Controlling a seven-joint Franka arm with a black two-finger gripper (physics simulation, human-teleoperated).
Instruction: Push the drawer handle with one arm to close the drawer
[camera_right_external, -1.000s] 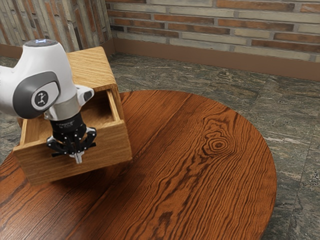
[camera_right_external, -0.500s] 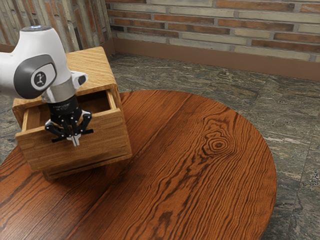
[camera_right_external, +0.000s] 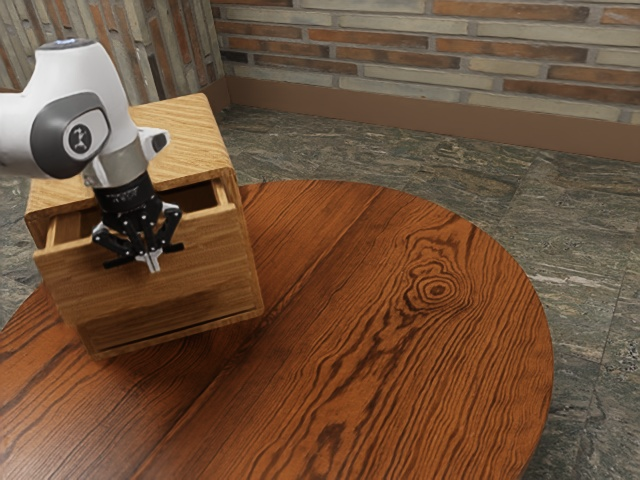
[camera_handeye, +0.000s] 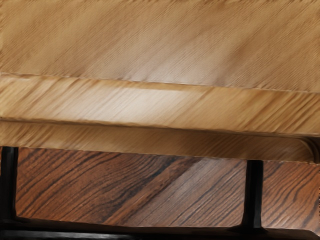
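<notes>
In the exterior view, the wooden cabinet (camera_right_external: 185, 140) stands close to the far rim of the round wooden table (camera_right_external: 400, 380), toward the exterior view's left, with its front turned inward over the tabletop. The drawer (camera_right_external: 215, 270) sticks out a little; a dark opening shows behind its upper edge, so some closing travel remains. My two-finger gripper (camera_right_external: 152, 264) points down in front of it, fingertips pressed together into one narrow tip and pinching nothing. That suits a shove: joined tips make a firm nose, and nothing needs grasping. The tip sits at about the middle of the black bar handle (camera_right_external: 176, 248), which probably keeps the push even and the drawer straight on its runners. The bar runs out to both sides of the tip, seemingly touching it.

In the wrist view, the handle's crossbar lies just under the hand, with its two posts reaching to the pale wood and the tabletop visible between them. The next move is likely more straight pressure toward the cabinet; sliding off the bar is the risk.
</notes>
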